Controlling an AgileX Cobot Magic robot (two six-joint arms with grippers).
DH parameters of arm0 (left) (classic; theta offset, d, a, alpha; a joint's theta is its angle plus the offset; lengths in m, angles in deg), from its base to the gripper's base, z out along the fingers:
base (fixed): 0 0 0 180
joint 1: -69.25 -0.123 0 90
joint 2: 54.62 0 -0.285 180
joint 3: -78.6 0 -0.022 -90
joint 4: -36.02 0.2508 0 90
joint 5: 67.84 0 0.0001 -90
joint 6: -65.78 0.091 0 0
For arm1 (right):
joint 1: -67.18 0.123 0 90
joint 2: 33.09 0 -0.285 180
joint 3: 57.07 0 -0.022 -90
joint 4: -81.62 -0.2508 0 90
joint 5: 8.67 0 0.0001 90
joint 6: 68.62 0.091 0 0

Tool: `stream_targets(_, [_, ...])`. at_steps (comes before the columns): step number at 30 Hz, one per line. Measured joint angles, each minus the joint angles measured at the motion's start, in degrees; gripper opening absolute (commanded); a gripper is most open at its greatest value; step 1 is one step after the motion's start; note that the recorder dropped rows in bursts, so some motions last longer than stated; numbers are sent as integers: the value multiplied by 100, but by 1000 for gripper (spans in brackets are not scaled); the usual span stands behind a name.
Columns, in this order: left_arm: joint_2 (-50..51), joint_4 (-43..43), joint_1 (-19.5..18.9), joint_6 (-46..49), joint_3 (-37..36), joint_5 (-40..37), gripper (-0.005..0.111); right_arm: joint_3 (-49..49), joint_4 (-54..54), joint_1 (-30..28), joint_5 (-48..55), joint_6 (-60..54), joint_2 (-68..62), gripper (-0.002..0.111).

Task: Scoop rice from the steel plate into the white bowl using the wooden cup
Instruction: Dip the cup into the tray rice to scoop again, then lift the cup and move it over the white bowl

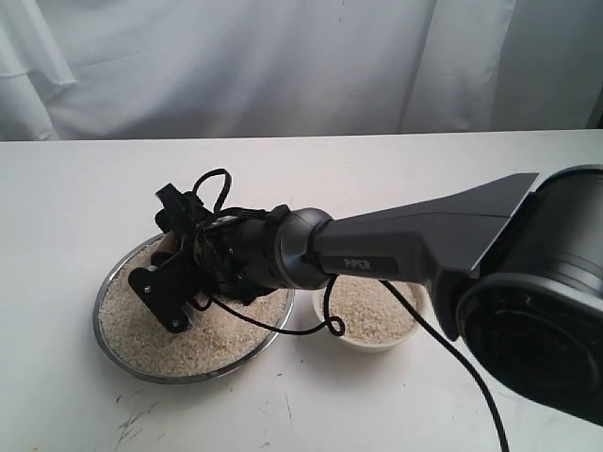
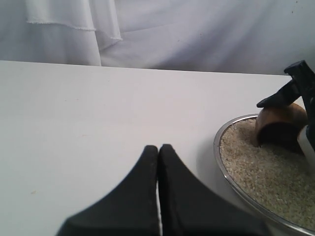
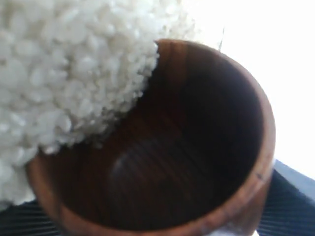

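table (image 1: 396, 174) is white. right arm (image 1: 415, 245) reaches across the bowl to the plate. plate (image 1: 105, 341) sits left in the exterior view, full of rice (image 1: 141, 330). bowl (image 1: 372, 345) is just beside its right rim, we can't tell if they touch, and it also holds rice.

right gripper (image 1: 177, 278) is over the plate's far middle part. its jaws stand wide, clamped on the cup (image 2: 280, 122), with one black finger (image 2: 288, 91) on the cup's upper side.

left gripper (image 2: 158, 151) is over bare table near the plate. its fingers are pressed together with nothing between them.

cup is tipped over at the far side of the plate. its long axis is nearer flat than upright, and the mouth is dug into the rice. in the right wrist view we look straight into the dark inside, with grains heaped over one side of the rim and the rest bare wood.
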Motion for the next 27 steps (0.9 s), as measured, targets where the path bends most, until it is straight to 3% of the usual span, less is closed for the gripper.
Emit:
stream_targets(11, [0, 0, 0, 0, 0, 0, 0, 9, -1957, -35, -94, -959, 75, 0])
stream_targets(27, [0, 0, 0, 0, 0, 0, 0, 66, -2471, -118, 102, -1062, 569, 0])
